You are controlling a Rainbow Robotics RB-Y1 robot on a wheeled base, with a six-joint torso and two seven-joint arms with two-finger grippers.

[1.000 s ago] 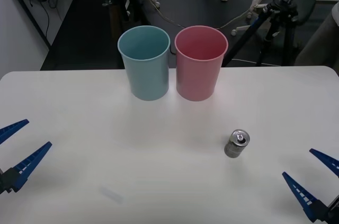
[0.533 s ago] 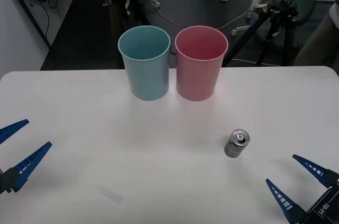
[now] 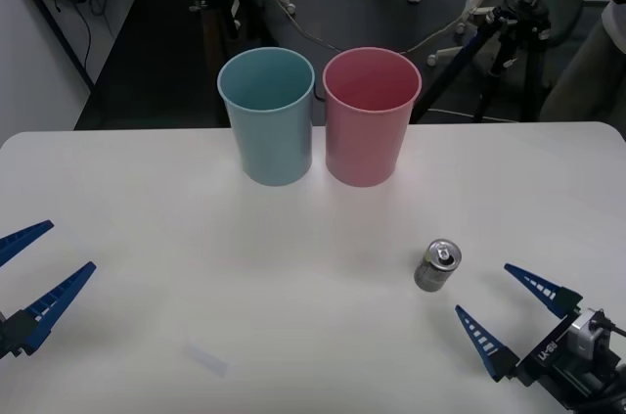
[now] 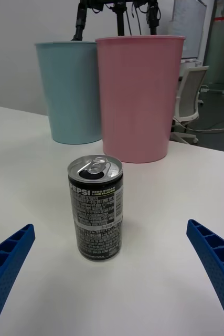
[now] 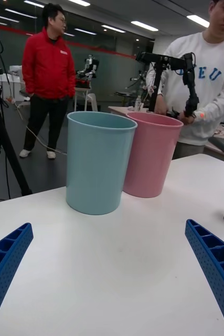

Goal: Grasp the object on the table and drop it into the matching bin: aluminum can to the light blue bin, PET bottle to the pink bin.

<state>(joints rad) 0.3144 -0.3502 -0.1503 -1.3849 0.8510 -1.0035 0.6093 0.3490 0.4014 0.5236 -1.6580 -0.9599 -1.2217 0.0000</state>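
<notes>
Our right gripper (image 3: pixel 509 311) reaches in low over the table (image 3: pixel 147 208) from its near right corner, fingers spread wide and empty, pointing at the aluminum can (image 3: pixel 437 266) just ahead. The can stands upright, dark-labelled, shiny tab on top, well short of the pink bin (image 3: pixel 371 116) and light blue bin (image 3: pixel 267 115). Our left gripper (image 3: pixel 34 277) waits splayed at the left edge.

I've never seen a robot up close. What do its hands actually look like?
Each hand is a two-finger gripper. The right gripper has two long, pointed, bright blue fingers with ribbed, slotted sides, mounted on a black block with white lettering and a small grey metal part behind. The left gripper has the same blue wedge-shaped fingers on a black base.
</notes>
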